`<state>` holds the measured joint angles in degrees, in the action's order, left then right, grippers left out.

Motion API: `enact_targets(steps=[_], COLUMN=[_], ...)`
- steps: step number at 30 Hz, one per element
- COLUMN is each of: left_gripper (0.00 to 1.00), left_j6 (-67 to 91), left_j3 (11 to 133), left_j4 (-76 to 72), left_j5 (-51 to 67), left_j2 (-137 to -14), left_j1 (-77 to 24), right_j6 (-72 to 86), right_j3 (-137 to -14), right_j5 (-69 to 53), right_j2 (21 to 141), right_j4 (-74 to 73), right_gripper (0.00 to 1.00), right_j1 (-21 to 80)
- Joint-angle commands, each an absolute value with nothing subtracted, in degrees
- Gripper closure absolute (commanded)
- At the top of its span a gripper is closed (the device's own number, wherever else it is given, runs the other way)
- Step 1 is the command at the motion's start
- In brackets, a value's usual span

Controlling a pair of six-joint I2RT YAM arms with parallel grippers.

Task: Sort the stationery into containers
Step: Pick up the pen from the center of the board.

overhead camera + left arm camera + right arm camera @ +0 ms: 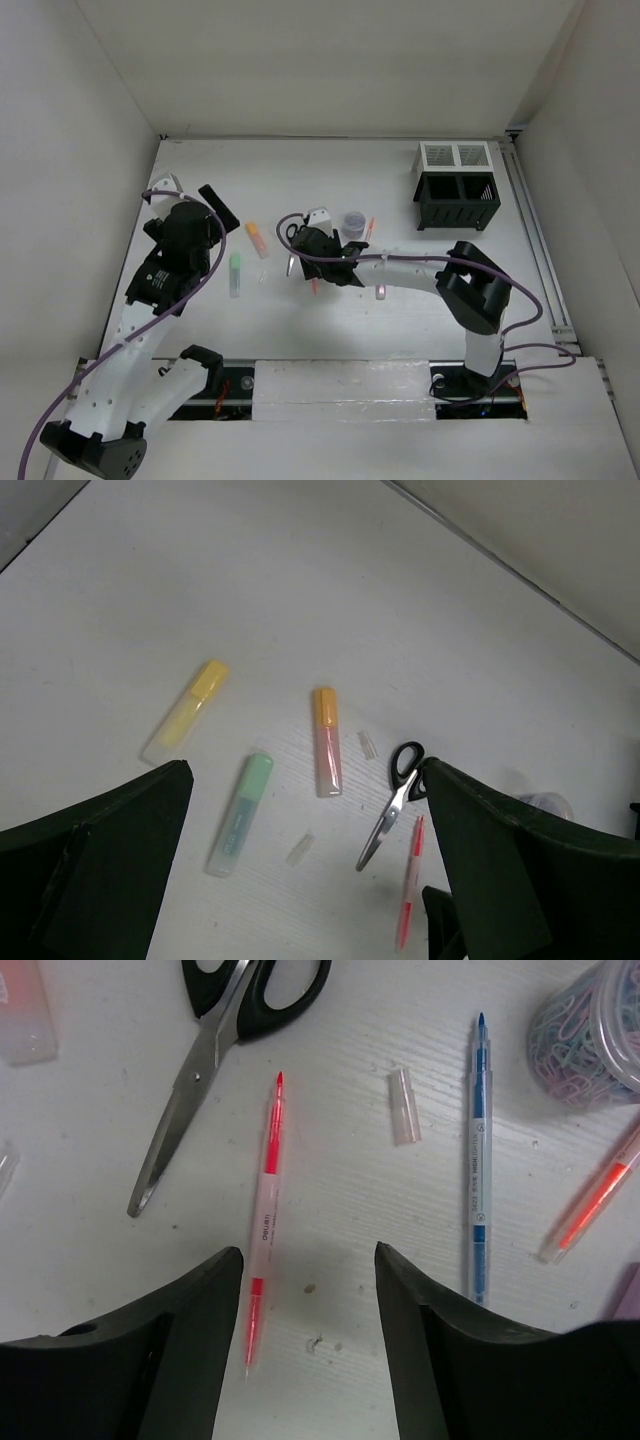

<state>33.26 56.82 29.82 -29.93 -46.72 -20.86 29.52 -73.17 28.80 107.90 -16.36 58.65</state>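
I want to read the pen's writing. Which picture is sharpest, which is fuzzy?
Right wrist view: sharpest, print on the red pen shows. Left wrist view: softer, the scissors look slightly fuzzy. Top view: everything too small to read.

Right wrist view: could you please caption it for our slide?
Open right tool over a red pen, with scissors, a blue pen and a paper-clip jar nearby.

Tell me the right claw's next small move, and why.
Probably lower the right claw and close it on the red pen. The pen lies flat between the parted jaws, nearer one side, untouched. The scissors and the blue pen lie outside the jaws, so they should stay clear.
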Motion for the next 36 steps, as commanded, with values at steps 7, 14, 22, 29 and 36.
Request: enact_targets(steps=[7,14,22,29,36], left_gripper=[0.00,0.00,0.00,0.00,0.00], left_j6=[32.4,32.4,32.4,32.4,32.4], left_j3=[58.0,58.0,58.0,58.0,58.0], left_j4=[28.5,28.5,28.5,28.5,28.5], left_j5=[-29.0,-29.0,-29.0,-29.0,-29.0], left_j2=[-45.0,-44.5,-44.5,-44.5,-44.5], left_j1=[-20.7,-20.7,-20.7,-20.7,-20.7], right_j6=[30.8,31.3,32.9,33.4,34.5], right_j3=[-80.0,-78.9,-78.3,-78.3,-76.6], right_j5=[28.2,26.4,25.8,26.4,27.1], right_j2=[114.4,116.2,117.9,119.1,119.6], right_j4=[-18.4,-17.3,-18.4,-21.1,-22.2], right_gripper=[0.42,0.43,0.49,0.64,0.77], right_j1=[58.8,58.8,59.9,59.9,59.9])
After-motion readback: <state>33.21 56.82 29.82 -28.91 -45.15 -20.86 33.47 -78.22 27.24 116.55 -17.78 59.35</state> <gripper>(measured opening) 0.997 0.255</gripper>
